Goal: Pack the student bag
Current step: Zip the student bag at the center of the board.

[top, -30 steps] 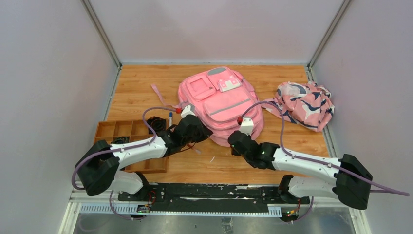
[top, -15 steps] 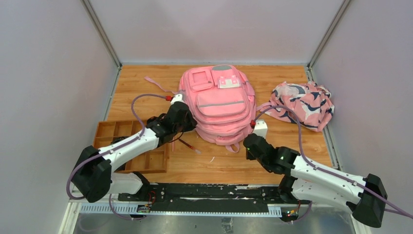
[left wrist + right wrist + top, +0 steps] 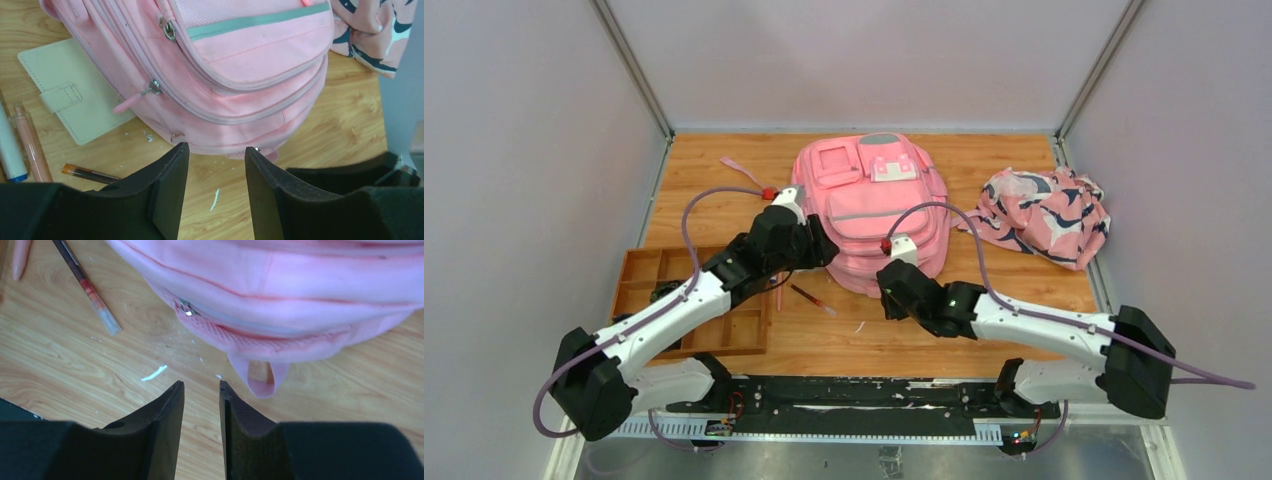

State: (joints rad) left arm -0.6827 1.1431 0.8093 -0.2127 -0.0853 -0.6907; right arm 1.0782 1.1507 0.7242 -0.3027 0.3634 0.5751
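- Wooden tabletop (image 3: pixel 1044 290), grey walls on three sides.
- On the left gripper (image 3: pixel 216 148), jaws moderately apart and empty, just off the near edge of the large pink fabric backpack (image 3: pixel 250 65).
- On the right gripper (image 3: pixel 201 385), narrow gap, empty, near the bag's pink loop (image 3: pixel 260 380).
- Backpack flat mid-table, front pockets up.
- Cream notebook (image 3: pixel 75 95) touching its side; thin red-brown pen (image 3: pixel 85 287) nearby.
- Pink navy-patterned cloth (image 3: pixel 1049 215) right, brown compartment tray (image 3: pixel 649 275) left.

Parted tool (image 3: pixel 216 148) near pink student bag (image 3: pixel 250 55)
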